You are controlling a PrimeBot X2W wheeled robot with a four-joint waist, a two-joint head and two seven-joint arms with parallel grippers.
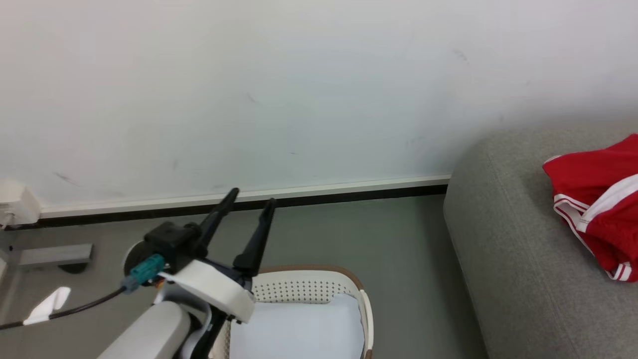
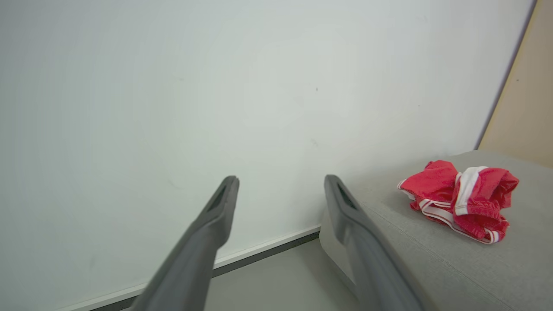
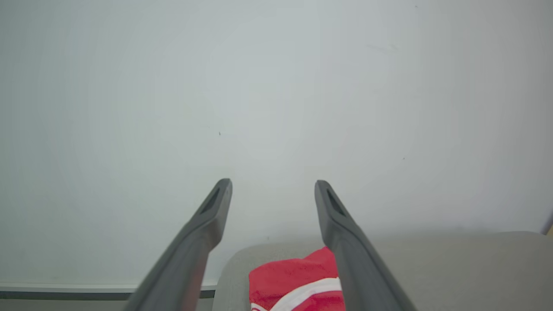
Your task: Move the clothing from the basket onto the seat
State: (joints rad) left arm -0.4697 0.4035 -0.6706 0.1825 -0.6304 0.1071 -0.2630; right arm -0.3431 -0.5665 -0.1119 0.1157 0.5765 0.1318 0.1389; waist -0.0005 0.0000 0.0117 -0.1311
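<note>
The red clothing (image 1: 598, 199) with white bands lies bunched on the grey seat (image 1: 508, 259) at the right; it also shows as the clothing (image 2: 462, 198) on the seat (image 2: 432, 259), and as the clothing (image 3: 293, 280) low between my right fingers. The cream basket (image 1: 319, 281) with a brown rim stands on the floor at the bottom centre, a pale white sheet (image 1: 299, 329) inside. My left gripper (image 1: 251, 197) hangs open and empty above the basket's left side, fingers pointing at the wall. My right gripper (image 3: 272, 185) is open and empty above the seat.
A white wall (image 1: 299, 89) with a dark skirting strip runs behind everything. Grey floor (image 1: 398, 239) separates basket and seat. At the far left are a white wall fitting (image 1: 17, 204), a grey bar (image 1: 55, 254) and a black cable (image 1: 75, 309).
</note>
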